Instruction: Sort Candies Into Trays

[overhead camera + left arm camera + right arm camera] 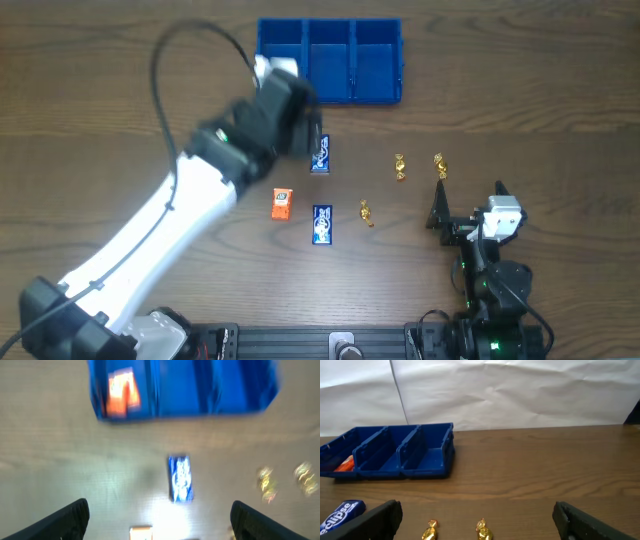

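My left arm runs in a long slant from its base at the near left corner up the table. Its wrist is bent downward close to the front wall of the tray. My left claw hangs there with the fingers spread wide and nothing held. A blue candy lies flat on the wood just behind it, on the side away from the tray. Two orange candies sit in the tray's end compartment on my left side. A third orange candy lies on the table beside my left forearm, and the other blue candy is just to its right.

My right arm is folded close over its base. It holds my right claw low and level, pointing up the table. Those fingers are also spread wide and hold nothing. Two gold candies lie on the wood just ahead of them. A third gold candy lies near the other blue candy.
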`<action>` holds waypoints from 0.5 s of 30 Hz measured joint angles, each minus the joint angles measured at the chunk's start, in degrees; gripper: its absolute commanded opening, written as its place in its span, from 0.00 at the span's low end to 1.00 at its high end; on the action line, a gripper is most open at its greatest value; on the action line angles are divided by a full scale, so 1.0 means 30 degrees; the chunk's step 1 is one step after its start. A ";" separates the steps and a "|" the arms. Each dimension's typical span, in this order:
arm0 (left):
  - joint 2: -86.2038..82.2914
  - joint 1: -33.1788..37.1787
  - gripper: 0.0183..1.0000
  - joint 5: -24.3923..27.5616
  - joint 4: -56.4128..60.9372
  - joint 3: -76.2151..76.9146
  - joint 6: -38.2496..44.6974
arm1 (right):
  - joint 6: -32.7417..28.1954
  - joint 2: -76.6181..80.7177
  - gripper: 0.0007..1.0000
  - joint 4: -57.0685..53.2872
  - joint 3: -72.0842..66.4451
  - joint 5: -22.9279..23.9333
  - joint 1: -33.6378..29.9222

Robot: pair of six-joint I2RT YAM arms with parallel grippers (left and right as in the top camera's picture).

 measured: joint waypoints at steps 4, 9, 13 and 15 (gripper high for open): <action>0.0430 -0.1501 0.89 -0.0182 0.1989 -0.4874 -0.1916 | 0.0000 0.0000 1.00 0.0015 0.0000 0.0036 0.0000; 0.1355 -0.1690 0.87 -0.0022 0.3679 -0.8007 -0.3628 | 0.0000 0.0000 1.00 0.0007 0.0000 0.0051 0.0000; 0.2302 -0.1661 0.86 0.0131 0.4109 -0.8327 -0.4248 | 0.0000 0.0000 1.00 0.0007 0.0000 0.0051 0.0000; 0.2718 -0.1661 0.85 0.0270 0.4386 -0.8327 -0.4459 | 0.0000 0.0000 1.00 0.0007 0.0000 0.0051 0.0000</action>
